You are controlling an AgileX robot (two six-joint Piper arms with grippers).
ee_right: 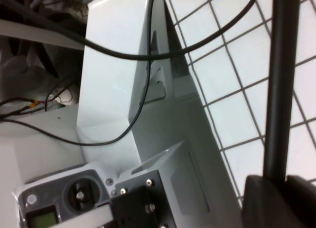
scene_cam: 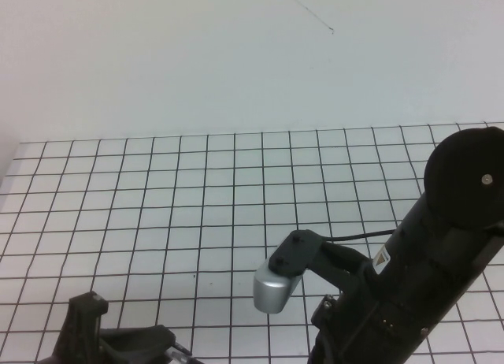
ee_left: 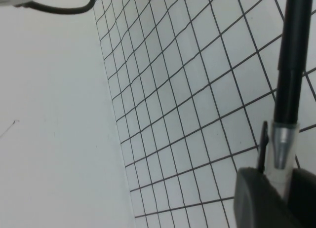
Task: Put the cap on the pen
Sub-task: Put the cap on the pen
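Observation:
In the left wrist view my left gripper (ee_left: 279,177) is shut on a pale, see-through cap (ee_left: 276,174) with a thin black clip (ee_left: 263,146). The pen (ee_left: 291,65), a thin black stick, runs away from the fingers, and its silvery tip (ee_left: 283,145) points into the cap. In the right wrist view my right gripper (ee_right: 279,182) is shut on the black pen barrel (ee_right: 279,90), which rises straight out from between the fingers. In the high view the left arm (scene_cam: 102,332) and right arm (scene_cam: 425,269) show at the bottom. The right gripper and most of the pen lie below that view's edge.
The table is a white sheet with a black grid (scene_cam: 236,206), ending at a plain white wall (scene_cam: 236,57). The right arm's silver wrist camera (scene_cam: 276,289) hangs over the grid. Black cables (ee_right: 163,53), a grey base (ee_right: 128,90) and a small display unit (ee_right: 59,198) stand beside the table.

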